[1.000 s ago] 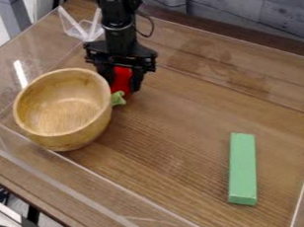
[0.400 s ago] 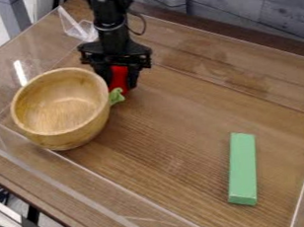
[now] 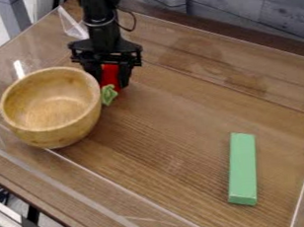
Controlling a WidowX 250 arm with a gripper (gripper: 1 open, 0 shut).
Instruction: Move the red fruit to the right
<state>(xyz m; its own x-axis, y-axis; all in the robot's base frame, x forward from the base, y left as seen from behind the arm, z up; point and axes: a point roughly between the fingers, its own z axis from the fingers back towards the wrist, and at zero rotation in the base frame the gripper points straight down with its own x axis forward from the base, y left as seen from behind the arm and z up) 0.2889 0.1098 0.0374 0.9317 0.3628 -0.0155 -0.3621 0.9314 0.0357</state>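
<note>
my pincer [image 3: 109, 69] is right at the red fruit [image 3: 110, 77], green end toward the cam, just beside the wooden bowl [image 3: 52, 107] on the tabletop [image 3: 169, 134]. can't tell if it's pinching the fruit or spread around it. green block [image 3: 243, 169] well apart, w/ bare wood btwn.

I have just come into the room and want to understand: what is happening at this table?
A robot arm has its gripper down around the red fruit, close beside the wooden bowl. The job is to move this fruit to the right; it is at the left part of the table. Whether the grip is firm, I cannot tell. The green block lies apart, at the right.
</note>
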